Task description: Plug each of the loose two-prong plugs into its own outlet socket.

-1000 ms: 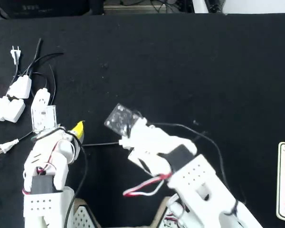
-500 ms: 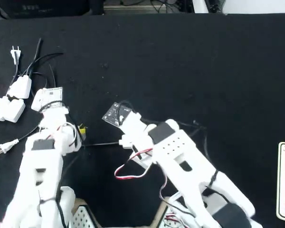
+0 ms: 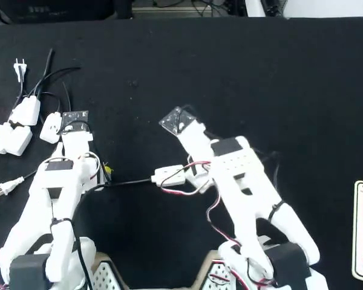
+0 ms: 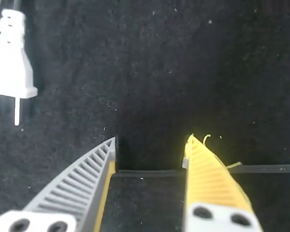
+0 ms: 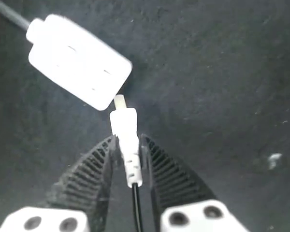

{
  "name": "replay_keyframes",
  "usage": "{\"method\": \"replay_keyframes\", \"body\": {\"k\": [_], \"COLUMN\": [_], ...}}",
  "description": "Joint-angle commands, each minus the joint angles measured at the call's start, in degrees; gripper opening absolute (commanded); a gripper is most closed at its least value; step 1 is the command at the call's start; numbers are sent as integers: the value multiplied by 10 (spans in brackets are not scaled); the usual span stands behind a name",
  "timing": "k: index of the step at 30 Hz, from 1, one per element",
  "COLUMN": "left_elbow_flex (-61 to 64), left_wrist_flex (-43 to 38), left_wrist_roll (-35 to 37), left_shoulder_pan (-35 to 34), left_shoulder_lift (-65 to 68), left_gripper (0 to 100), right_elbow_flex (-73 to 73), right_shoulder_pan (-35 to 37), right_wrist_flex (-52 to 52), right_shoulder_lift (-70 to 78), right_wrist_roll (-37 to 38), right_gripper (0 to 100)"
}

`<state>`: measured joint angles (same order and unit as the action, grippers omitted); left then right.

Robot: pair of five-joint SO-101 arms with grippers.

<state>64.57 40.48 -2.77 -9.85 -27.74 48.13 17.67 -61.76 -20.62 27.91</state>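
On the black tabletop, a white outlet socket lies just beyond the right jaws, which pinch a white plug, prongs at its edge. The left jaws gape empty, a loose plug ahead

Both arms: wht printed shells w/ blk servo blocks. Left arm and right arm have red+wht wire loops. Left tool: ribbed fingers, one grey, one yellow. Right tool: both blk, ribbed.
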Motion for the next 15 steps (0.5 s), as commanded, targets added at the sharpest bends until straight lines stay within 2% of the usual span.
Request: {"method": "replay_keyframes", "body": {"k": [1,5,10,15], "left_elbow_flex": [-30,-28,-42,-43], "left_wrist_flex": [-3,4,54,53], "left_wrist_roll": [-12,-12,-13,-13], "left_shoulder_pan": [0,0,0,-7], "left_shoulder_lift": [0,-3,-4,-4], "left_gripper": [230,230,230,230], "right_elbow_flex": [-52,-72,-107,-197], "right_shoulder_pan": [-12,-12,-12,-16], "right_wrist_flex": [12,11,8,-127], "right_shoulder_lift": [5,23,68,87], "right_wrist_roll": [2,2,1,6], "right_gripper": [11,11,11,11]}}
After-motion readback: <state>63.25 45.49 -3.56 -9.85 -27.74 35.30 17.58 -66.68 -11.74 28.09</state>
